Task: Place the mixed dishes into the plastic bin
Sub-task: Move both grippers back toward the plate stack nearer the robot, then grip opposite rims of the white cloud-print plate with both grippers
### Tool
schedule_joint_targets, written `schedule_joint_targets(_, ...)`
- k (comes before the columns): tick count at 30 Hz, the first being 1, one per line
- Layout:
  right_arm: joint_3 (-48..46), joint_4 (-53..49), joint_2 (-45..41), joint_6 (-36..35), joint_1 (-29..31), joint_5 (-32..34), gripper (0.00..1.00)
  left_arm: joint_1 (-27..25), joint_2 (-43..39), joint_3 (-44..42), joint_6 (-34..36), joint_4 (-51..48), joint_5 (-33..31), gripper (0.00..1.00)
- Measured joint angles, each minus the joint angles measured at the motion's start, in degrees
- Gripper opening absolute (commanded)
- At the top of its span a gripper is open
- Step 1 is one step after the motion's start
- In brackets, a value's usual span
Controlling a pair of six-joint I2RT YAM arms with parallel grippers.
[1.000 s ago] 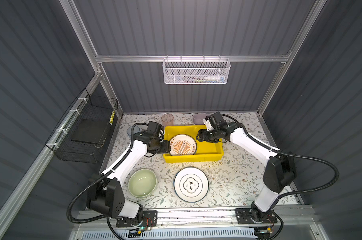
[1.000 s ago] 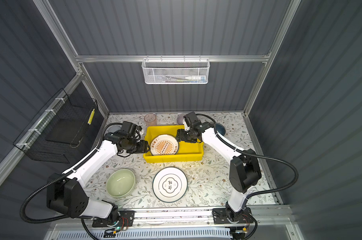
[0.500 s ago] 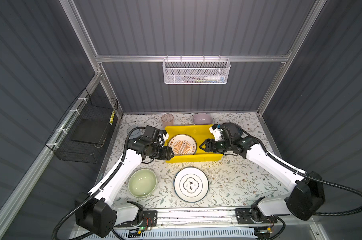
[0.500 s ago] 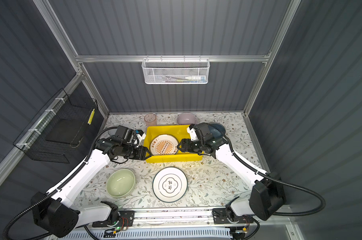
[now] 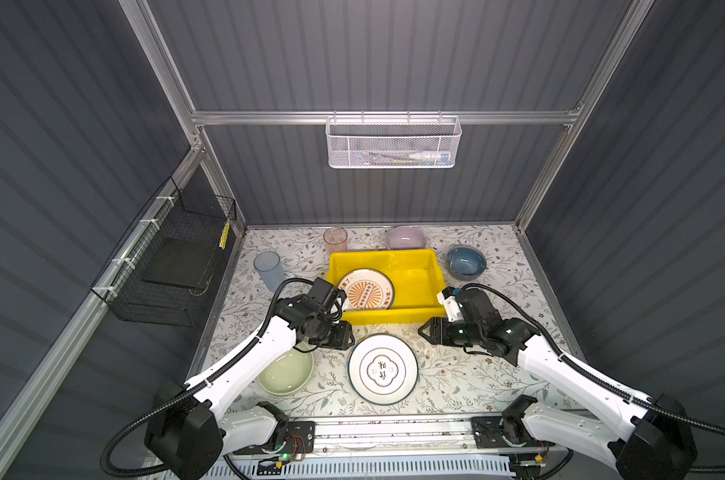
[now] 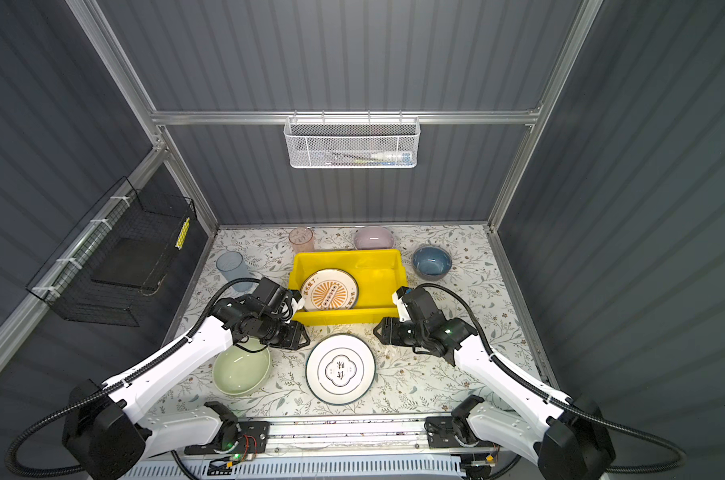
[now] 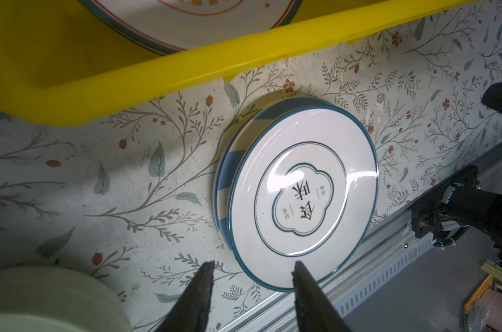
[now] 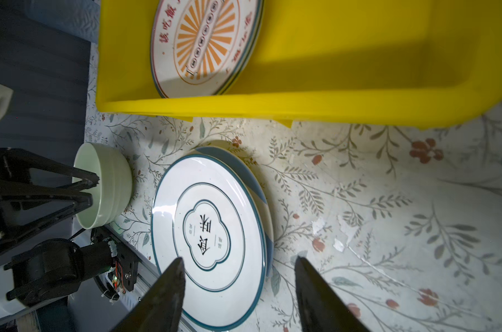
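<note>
bin [image 5: 394, 316] runs left-to-right, emblem plate [image 5: 382, 369] flat between left fingers [image 7: 198, 299] and right fingers [image 8: 164, 299], both spread empty.

This is a robot lab cell, folks: grey ribbed wall panels [image 5: 394, 54] on an aluminium frame [image 5: 377, 117] rise beyond the left pincer [image 5: 351, 338] and right pincer [image 5: 421, 331], a white mesh basket [image 5: 394, 145] hangs high beyond them, and a mounting rail [image 5: 394, 432] runs behind them along the floral table [image 5: 468, 374].

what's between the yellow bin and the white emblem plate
Bare floral tabletop, plus the rim of a blue striped plate peeking from under the white emblem plate toward the yellow bin; both wrist views show it.
</note>
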Motion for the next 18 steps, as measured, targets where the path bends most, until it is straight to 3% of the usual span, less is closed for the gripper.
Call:
schedule_joint_targets(10, -8.0, 3.7, 0.6, 4.3, 3.8, 0.6, 0.53, -2.7, 1.8, -6.8, -3.8, 4.9, -0.1, 0.36)
schedule_joint_targets(18, -9.2, 9.6, 6.6, 4.5, 4.4, 0.0, 0.51, -3.5, 5.0, -8.7, -4.2, 8.0, 0.2, 0.27)
